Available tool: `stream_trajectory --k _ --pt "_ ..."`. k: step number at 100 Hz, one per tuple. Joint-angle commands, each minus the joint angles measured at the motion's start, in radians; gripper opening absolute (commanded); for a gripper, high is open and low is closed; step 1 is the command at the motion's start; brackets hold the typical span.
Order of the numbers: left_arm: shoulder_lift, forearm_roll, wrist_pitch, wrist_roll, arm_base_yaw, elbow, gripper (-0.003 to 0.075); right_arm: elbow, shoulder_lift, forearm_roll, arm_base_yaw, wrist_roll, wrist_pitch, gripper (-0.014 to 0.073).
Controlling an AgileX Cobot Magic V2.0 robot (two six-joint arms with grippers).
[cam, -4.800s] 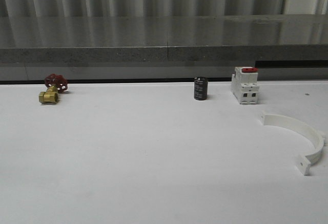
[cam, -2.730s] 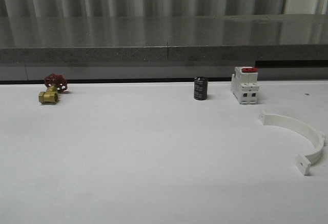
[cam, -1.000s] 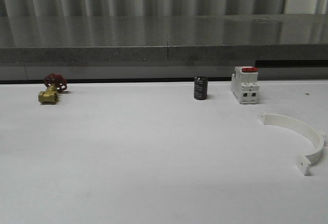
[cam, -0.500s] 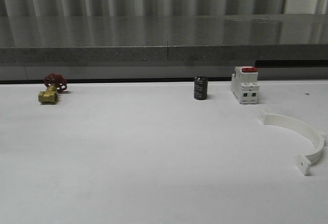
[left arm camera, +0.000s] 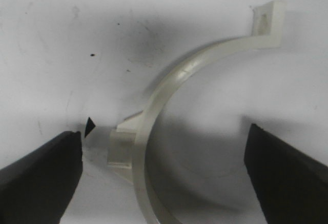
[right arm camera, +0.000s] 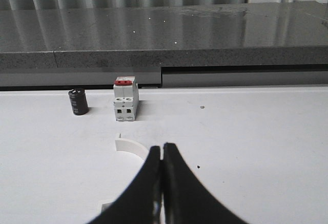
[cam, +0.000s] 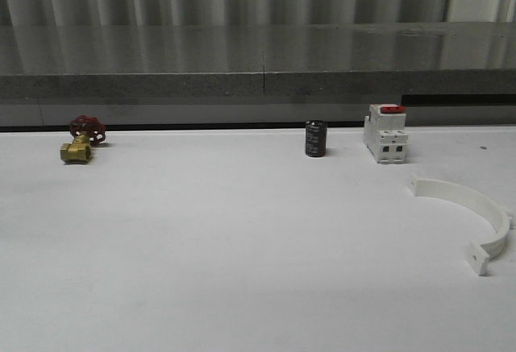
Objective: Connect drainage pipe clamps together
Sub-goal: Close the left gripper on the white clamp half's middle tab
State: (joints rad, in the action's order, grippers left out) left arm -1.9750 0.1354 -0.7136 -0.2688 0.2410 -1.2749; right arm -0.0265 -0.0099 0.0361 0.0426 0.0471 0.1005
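White clamp half (left arm camera: 169,131) lies flat between the left gripper's (left arm camera: 164,167) wide-open, empty fingers, its arc bowing away. You see the other half (cam: 472,215) on the table's right; right gripper (right arm camera: 162,183) above it, closed, empty.

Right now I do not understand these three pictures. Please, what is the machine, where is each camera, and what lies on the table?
It is a robot with two arms. One camera looks forward over the white table: there lie a brass valve, a dark cylinder, a white switch and one white half-ring clamp. The other cameras sit on the wrists. The left gripper is open, its dark fingers either side of a second clamp half lying on the table. The right gripper is shut and holds nothing.
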Motion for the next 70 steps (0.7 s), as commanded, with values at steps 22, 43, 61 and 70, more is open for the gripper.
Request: stream_trajectory --k 22,43,61,70 --pt "0.025 0.012 0.014 -0.001 0.003 -0.028 0.062 0.016 -0.02 0.004 -0.005 -0.008 -0.082 -0.0067" --pt "0.022 0.012 0.01 -0.001 0.003 -0.028 0.0613 0.016 -0.02 0.004 -0.005 -0.008 -0.082 -0.0067" --pt "0.022 0.012 0.01 -0.001 0.003 -0.028 0.0431 0.016 -0.02 0.004 -0.005 -0.008 -0.082 -0.0067" --pt "0.029 0.012 0.01 -0.001 0.003 -0.028 0.0291 0.016 -0.02 0.004 -0.005 -0.008 -0.082 -0.0067"
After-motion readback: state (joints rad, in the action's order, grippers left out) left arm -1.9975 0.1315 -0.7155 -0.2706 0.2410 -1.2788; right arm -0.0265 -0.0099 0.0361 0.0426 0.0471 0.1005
